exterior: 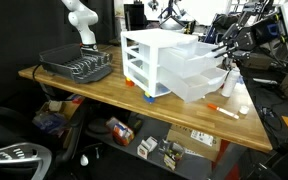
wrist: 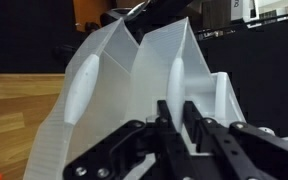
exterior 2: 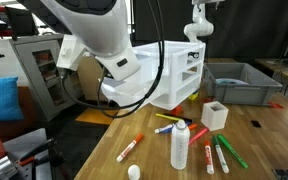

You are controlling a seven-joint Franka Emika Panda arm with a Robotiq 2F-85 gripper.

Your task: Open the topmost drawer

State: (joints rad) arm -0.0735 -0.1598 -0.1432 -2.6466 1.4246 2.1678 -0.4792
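Observation:
A small white-framed drawer unit [exterior: 144, 60] stands on the wooden table and also shows in an exterior view [exterior 2: 184, 75]. The topmost drawer [exterior: 192, 49], translucent white, stands pulled out of the frame toward my arm. One lower drawer [exterior: 199, 82] also sticks out. My black gripper [exterior: 222, 56] is at the front of the topmost drawer. In the wrist view my gripper [wrist: 177, 106] has its two fingers closed around the drawer's white handle [wrist: 174, 75]. A neighbouring drawer's handle [wrist: 79, 90] shows beside it. In an exterior view my arm [exterior 2: 104, 45] hides the drawer fronts.
A dark dish rack [exterior: 79, 66] sits beyond the unit. A white bottle [exterior 2: 180, 146], a white cup [exterior 2: 214, 115], several markers [exterior 2: 219, 155] and a grey bin [exterior 2: 234, 82] lie on the table near my arm. Another white arm [exterior: 79, 20] stands behind.

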